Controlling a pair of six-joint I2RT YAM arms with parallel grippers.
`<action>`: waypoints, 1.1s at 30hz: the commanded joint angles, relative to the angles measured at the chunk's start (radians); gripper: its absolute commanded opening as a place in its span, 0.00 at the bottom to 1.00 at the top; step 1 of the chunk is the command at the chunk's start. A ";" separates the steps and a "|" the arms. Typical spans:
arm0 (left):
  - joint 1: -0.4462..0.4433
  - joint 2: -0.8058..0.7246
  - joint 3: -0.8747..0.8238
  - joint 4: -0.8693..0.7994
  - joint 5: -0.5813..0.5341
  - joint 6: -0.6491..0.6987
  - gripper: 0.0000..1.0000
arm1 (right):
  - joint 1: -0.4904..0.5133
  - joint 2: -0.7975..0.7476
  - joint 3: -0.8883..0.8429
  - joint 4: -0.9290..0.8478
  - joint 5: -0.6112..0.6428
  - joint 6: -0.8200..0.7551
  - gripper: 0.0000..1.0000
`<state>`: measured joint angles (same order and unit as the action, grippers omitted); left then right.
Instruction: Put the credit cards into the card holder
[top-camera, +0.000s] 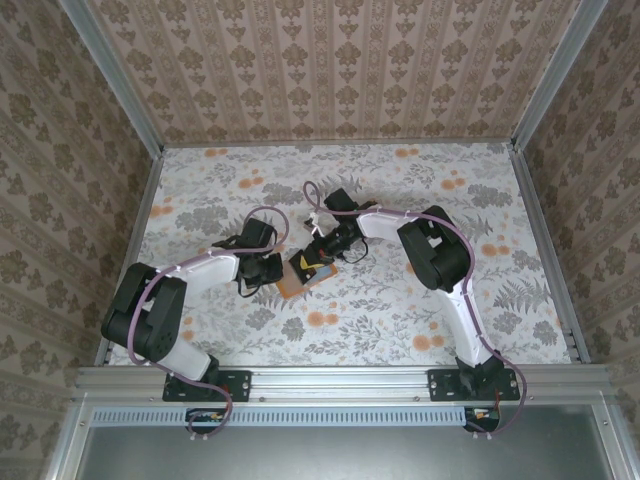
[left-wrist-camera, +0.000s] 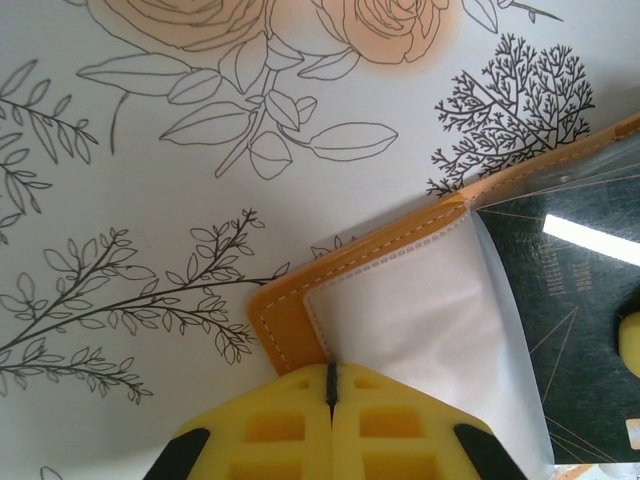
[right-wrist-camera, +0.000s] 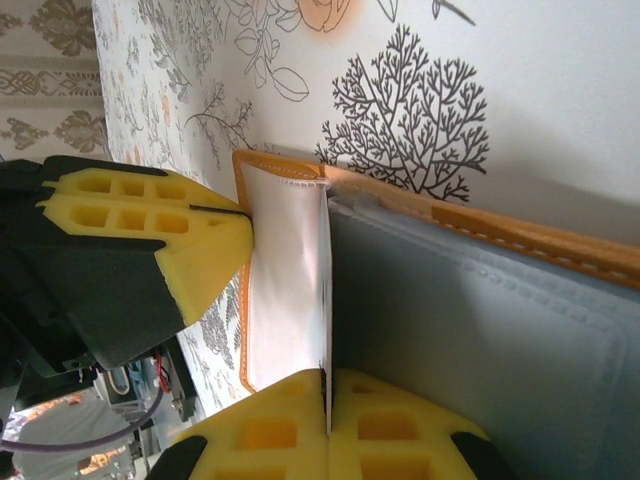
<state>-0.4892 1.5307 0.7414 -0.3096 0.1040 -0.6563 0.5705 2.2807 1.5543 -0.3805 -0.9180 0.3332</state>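
**Top external view: card holder (top-camera: 303, 278) held open, job not done yet**

The orange card holder lies about in the middle of the worktop (top-camera: 200, 190), a bit closer to the near edge than to the far edge. One arm reaches in to it from each side.

In the left wrist view, the left tool (left-wrist-camera: 330, 388) is squeezed tight on the orange rim of the holder, near a corner. In the right wrist view, the right tool (right-wrist-camera: 325, 390) is squeezed tight too. It has a thin white sheet (right-wrist-camera: 285, 290) pinched between its yellow fingers (right-wrist-camera: 400, 430). That sheet looks stitched to the holder, so I think it is a flap. It could be a card, though, and I cannot tell for sure.

So the holder is open and held in place. That part looks done.

What is inside? A dark flat thing (left-wrist-camera: 560, 320) sits under a clear layer and may be a card. Next to the white sheet is a grey panel (right-wrist-camera: 480, 330) with stitches, which looks like a pocket. I cannot tell how many credit cards are tucked in. I think what is left is to push the cards all the way in and then let go.
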 joint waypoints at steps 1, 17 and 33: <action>0.004 0.052 -0.027 -0.042 -0.025 0.023 0.05 | 0.030 0.039 0.010 0.041 -0.007 0.029 0.00; 0.004 0.046 -0.033 -0.045 -0.025 0.020 0.05 | 0.054 -0.055 -0.130 0.199 -0.046 0.173 0.00; 0.005 0.043 -0.029 -0.054 -0.033 0.020 0.05 | 0.050 -0.100 -0.240 0.438 -0.057 0.314 0.00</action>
<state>-0.4835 1.5307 0.7414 -0.3103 0.0948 -0.6563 0.5774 2.2116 1.3323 0.0040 -0.9485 0.6258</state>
